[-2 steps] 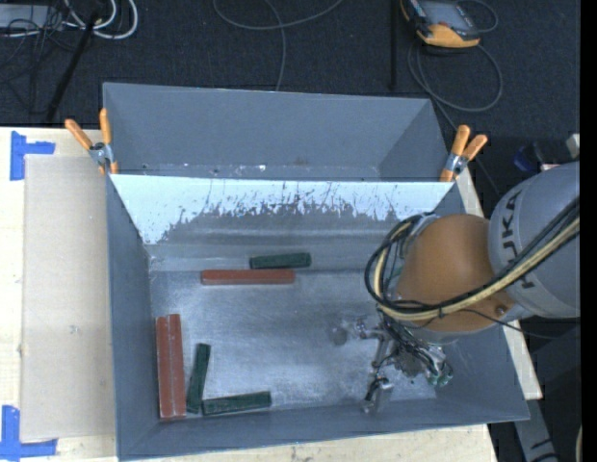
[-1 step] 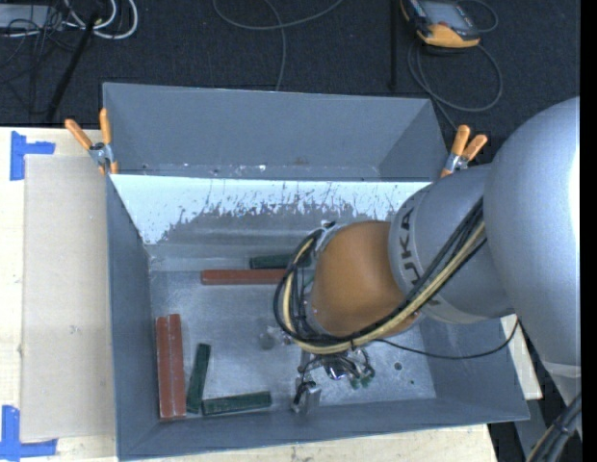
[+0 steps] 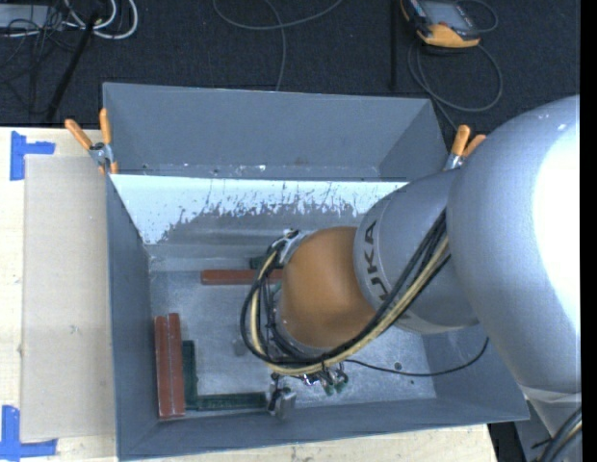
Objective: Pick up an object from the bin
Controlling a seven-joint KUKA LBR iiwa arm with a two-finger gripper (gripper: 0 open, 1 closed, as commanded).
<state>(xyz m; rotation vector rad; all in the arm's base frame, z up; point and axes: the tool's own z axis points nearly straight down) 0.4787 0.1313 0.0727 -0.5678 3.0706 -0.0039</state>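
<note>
My gripper (image 3: 279, 399) pokes out below the arm's orange cover, low in the bin near the front wall. It sits at the right end of a dark green L-shaped bar (image 3: 221, 403) that runs along the front of the floor and turns up the left side. Whether it touches the bar is hidden. Against the bar's upright leg lies a long reddish-brown block (image 3: 168, 366). A thin reddish-brown stick (image 3: 227, 277) lies flat farther back, its right end hidden under the cover.
The arm and its cables cover the bin's middle and right. A small green piece (image 3: 258, 263) shows just behind the stick. Bare floor lies between the stick and the green bar.
</note>
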